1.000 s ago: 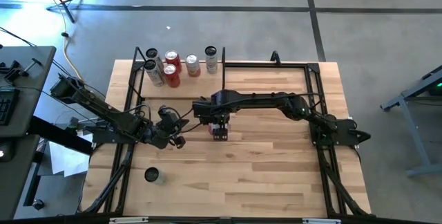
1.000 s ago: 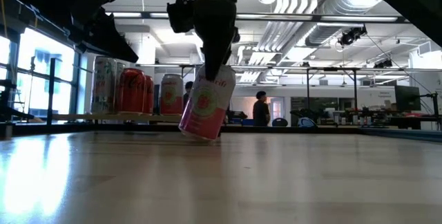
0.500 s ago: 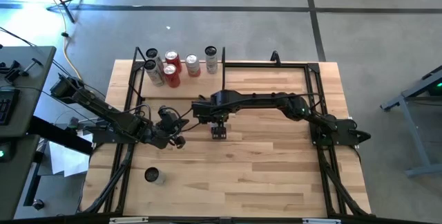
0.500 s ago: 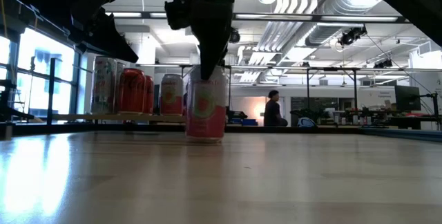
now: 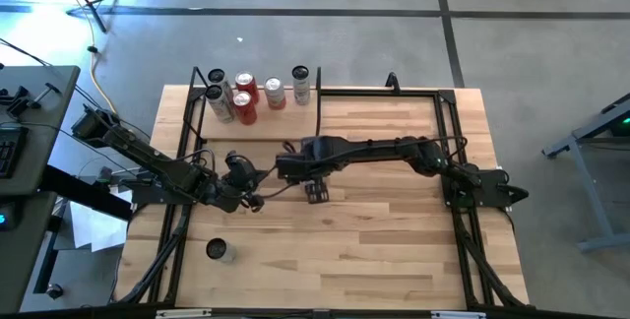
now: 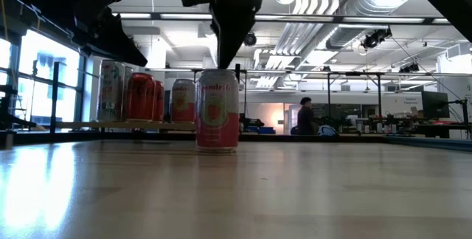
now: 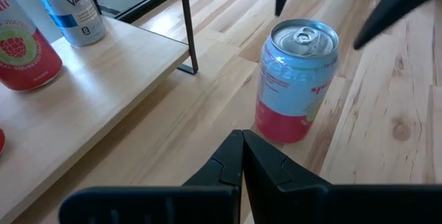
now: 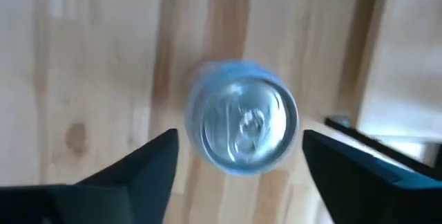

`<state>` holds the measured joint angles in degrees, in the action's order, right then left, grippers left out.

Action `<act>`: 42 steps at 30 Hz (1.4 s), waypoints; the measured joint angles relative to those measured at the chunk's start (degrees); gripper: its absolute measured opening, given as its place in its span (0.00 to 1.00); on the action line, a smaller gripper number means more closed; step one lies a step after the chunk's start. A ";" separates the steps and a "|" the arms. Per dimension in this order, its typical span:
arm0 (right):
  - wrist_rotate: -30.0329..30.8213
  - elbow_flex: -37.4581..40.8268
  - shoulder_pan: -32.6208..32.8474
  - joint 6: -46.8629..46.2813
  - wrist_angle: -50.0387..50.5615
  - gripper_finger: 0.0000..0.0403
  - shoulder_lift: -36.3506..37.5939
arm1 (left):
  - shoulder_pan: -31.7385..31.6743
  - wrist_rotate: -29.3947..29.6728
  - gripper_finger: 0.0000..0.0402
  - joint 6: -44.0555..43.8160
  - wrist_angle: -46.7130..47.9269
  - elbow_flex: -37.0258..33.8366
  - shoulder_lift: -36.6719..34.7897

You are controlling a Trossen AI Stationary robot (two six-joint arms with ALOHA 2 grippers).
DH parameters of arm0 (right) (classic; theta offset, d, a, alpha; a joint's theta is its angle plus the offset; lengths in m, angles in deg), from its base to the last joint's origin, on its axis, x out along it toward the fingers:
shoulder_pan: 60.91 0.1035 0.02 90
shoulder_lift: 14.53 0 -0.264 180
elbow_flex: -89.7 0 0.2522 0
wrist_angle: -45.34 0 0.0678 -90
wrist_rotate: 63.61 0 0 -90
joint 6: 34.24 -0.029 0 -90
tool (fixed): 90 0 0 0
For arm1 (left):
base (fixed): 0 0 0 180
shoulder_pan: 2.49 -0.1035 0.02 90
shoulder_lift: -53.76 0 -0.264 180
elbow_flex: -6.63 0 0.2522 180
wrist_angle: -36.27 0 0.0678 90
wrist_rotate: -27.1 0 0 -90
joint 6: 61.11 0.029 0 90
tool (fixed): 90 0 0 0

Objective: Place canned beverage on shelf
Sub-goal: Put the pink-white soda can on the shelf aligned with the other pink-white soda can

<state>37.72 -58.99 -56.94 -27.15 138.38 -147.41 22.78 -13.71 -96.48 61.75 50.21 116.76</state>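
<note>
Wood tabletop (image 5: 394, 250) has the pink can (image 6: 217, 110) standing upright, just off the shelf (image 7: 83, 99). Right gripper (image 8: 238, 158) hangs above it, fingers spread wide and seemingly not touching. Left gripper (image 7: 242, 165) has fingers pressed together nearby.

Open-plan lab: exposed ceiling ducts (image 6: 324, 7), workbenches (image 6: 383, 126).

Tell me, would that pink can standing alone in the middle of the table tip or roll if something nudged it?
The pink can stands upright on the table, taller than wide, so a high nudge would probably tip it. Once down, its round body would likely roll. Its smooth metal may be slippery. The right end effector is open above it.
</note>
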 joint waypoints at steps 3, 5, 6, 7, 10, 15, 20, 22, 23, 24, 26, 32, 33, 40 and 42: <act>3.97 0.02 0.70 -0.74 2.04 0.60 0.00 | 0.04 0.00 0.00 0.00 -0.05 0.00 0.00; 5.66 0.11 1.31 -0.46 2.36 0.49 0.36 | 0.04 0.02 0.00 -0.02 -0.08 0.00 0.00; 6.22 0.11 1.59 -0.01 2.21 0.43 0.74 | 0.04 0.02 0.00 -0.01 -0.11 0.00 -0.01; 6.26 0.11 1.84 0.52 1.65 0.36 1.41 | 0.04 0.02 0.00 -0.02 -0.32 0.00 0.11; 6.49 0.11 2.48 1.33 0.04 0.14 3.69 | 0.42 0.04 0.00 0.52 -1.33 0.00 0.85; 6.72 0.18 2.89 0.50 -4.35 0.06 5.79 | 1.35 0.13 0.00 1.03 -2.21 -0.02 2.72; 9.60 8.78 5.09 2.23 -15.37 0.02 7.37 | 1.54 0.27 0.00 1.07 -3.16 -0.02 4.14; 10.07 14.98 5.80 2.79 -20.93 0.01 9.09 | 1.54 0.25 0.00 1.07 -2.88 -0.03 4.30; 10.90 18.65 6.11 2.95 -23.96 0.01 10.55 | 1.54 0.24 0.00 1.09 -3.06 -0.04 4.28; 11.72 22.19 6.44 3.09 -27.14 0.01 12.17 | 1.54 0.28 0.00 1.07 -3.27 -0.04 4.26; 12.69 29.43 7.04 2.96 -33.86 0.01 16.18 | 1.54 0.28 0.00 1.38 -3.56 -0.04 4.26; 12.23 52.40 8.85 0.95 -54.83 0.00 31.46 | -0.21 -4.18 0.00 5.46 -7.58 -0.02 4.25; 12.43 56.18 8.99 0.87 -58.15 0.00 34.03 | -1.12 -6.36 0.00 6.41 -8.76 -0.02 4.26; 15.88 77.78 9.20 -0.82 -77.00 0.00 49.01 | -7.03 -21.13 0.00 21.16 -18.80 0.91 4.26; 16.18 82.16 9.22 -1.08 -80.25 0.00 52.17 | -7.73 -21.25 0.00 22.52 -18.72 2.55 4.26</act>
<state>53.90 23.17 -47.72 -28.23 58.13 -95.24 15.05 -34.96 -73.96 43.04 52.76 121.02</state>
